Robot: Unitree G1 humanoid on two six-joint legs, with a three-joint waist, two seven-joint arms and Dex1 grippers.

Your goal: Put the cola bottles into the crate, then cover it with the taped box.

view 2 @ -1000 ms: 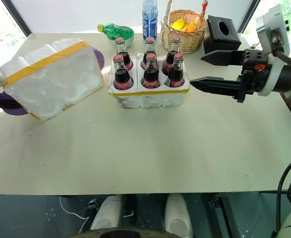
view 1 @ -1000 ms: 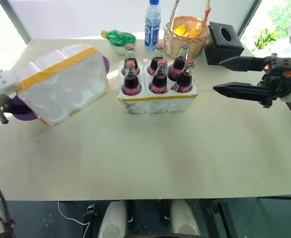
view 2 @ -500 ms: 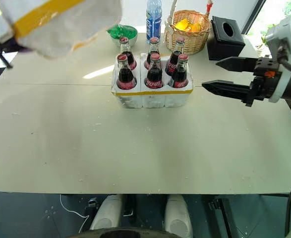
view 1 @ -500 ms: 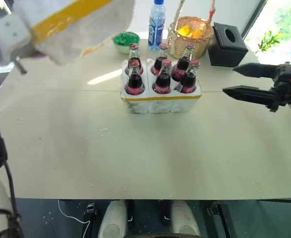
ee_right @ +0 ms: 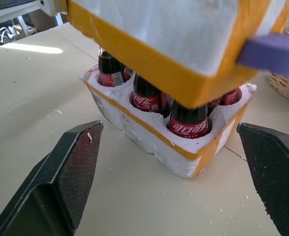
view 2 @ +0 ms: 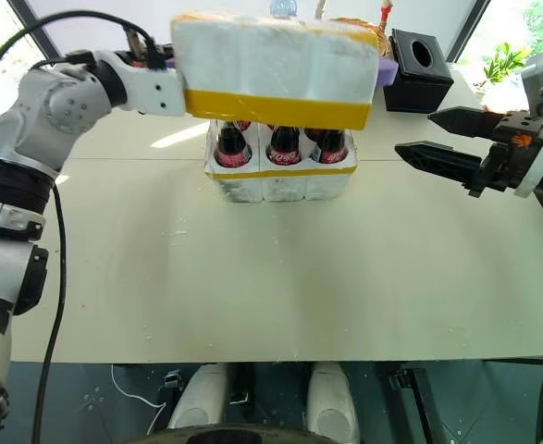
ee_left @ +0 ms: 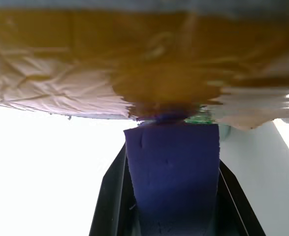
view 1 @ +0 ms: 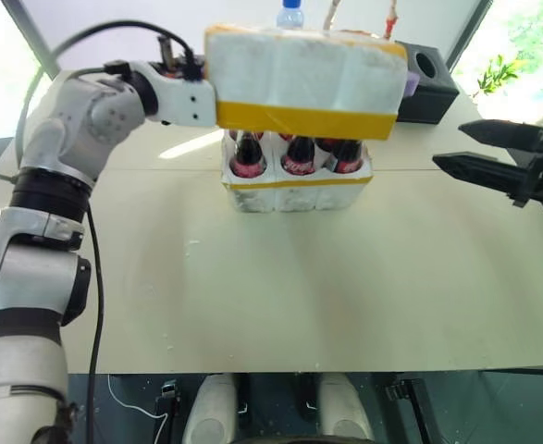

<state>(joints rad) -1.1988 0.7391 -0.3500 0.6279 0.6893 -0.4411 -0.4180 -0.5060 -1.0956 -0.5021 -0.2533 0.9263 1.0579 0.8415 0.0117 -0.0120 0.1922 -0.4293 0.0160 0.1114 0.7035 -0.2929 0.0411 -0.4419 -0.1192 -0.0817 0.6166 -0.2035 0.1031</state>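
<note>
so the taped box (view 2: 276, 69) hangs right above the crate (view 2: 280, 178), long axis lined up with it, clamped in the left gripper (view 1: 192, 92); just needs lowering i think; all 6 cola bottles (ee_right: 189, 123) sit in their wells; right gripper (view 2: 442, 139) waits wide open, off to the crate's right

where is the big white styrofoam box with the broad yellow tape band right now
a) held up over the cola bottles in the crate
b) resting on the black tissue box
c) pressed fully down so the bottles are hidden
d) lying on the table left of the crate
a: the big white styrofoam box with the broad yellow tape band is held above the low white styrofoam crate, with the red-labelled glass cola bottles visible beneath it.
</note>
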